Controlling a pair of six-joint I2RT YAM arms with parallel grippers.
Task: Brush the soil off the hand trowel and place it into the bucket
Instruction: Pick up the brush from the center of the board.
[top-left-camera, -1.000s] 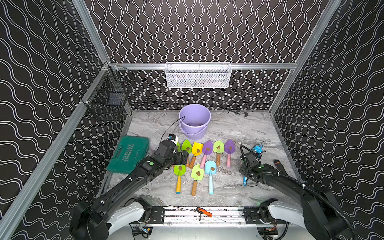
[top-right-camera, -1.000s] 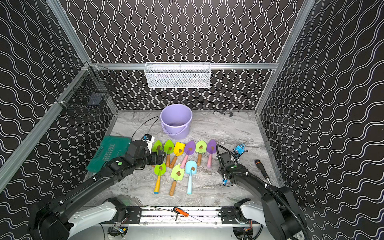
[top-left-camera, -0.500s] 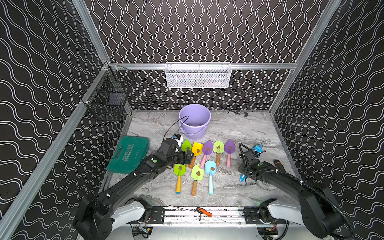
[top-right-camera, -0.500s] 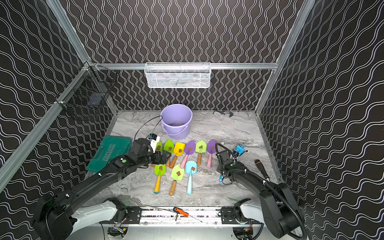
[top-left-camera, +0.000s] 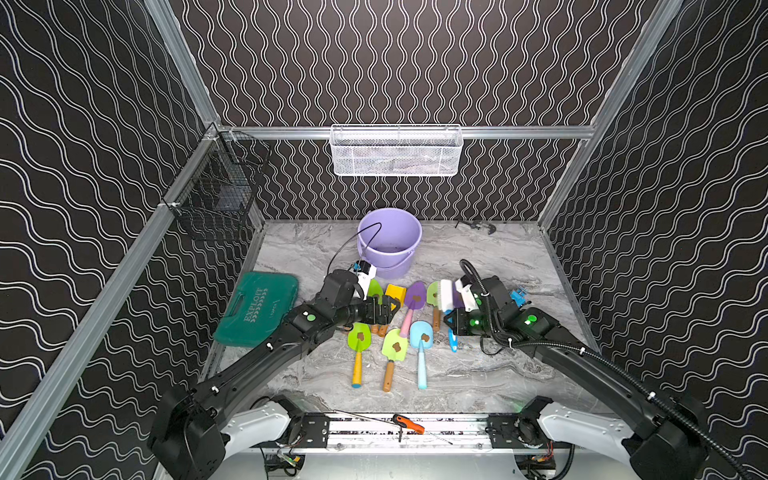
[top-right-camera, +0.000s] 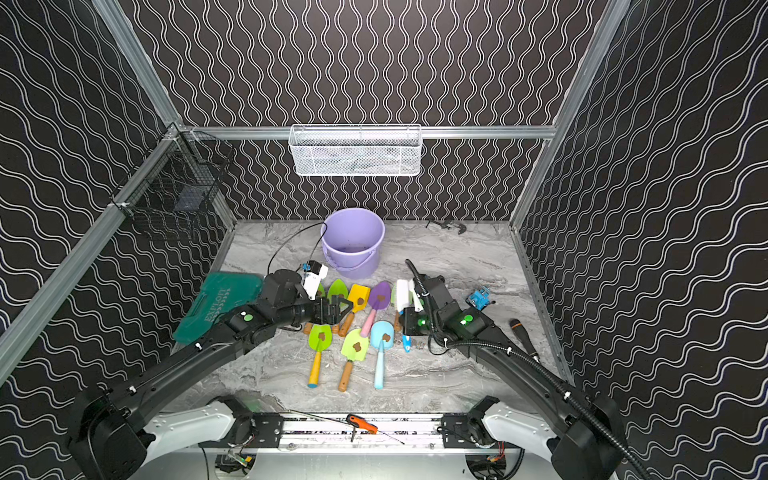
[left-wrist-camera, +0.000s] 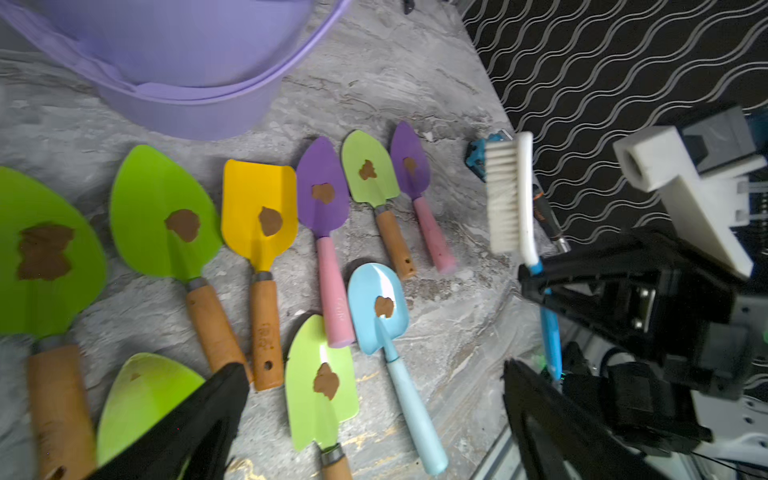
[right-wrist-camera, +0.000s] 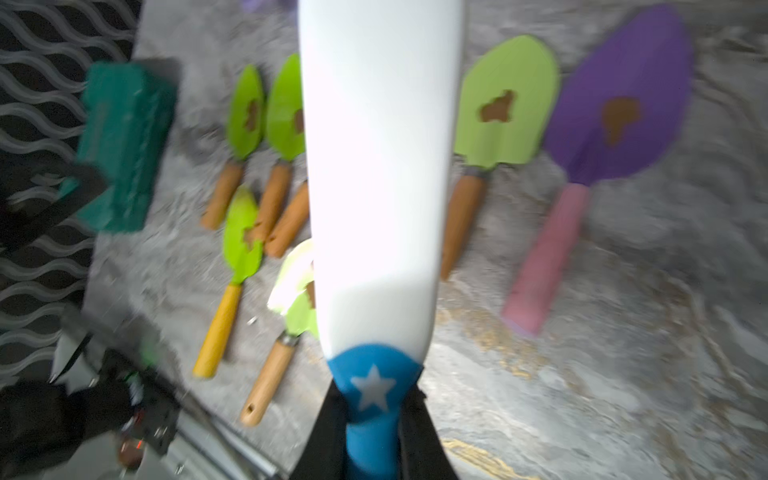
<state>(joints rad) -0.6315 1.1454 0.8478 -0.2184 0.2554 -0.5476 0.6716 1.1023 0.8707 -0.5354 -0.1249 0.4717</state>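
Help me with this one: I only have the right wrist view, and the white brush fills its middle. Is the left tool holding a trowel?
Observer: No, the left tool is open and empty.
Operator: What does the brush hide from me?
Observer: A light blue trowel with soil on its blade, among others.
Operator: Anything in the bucket yet?
Observer: It stands upright with no trowel inside.

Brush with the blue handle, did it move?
Yes. The brush, shut in the right gripper, has lifted off the table, its white head now closer to the lilac bucket.
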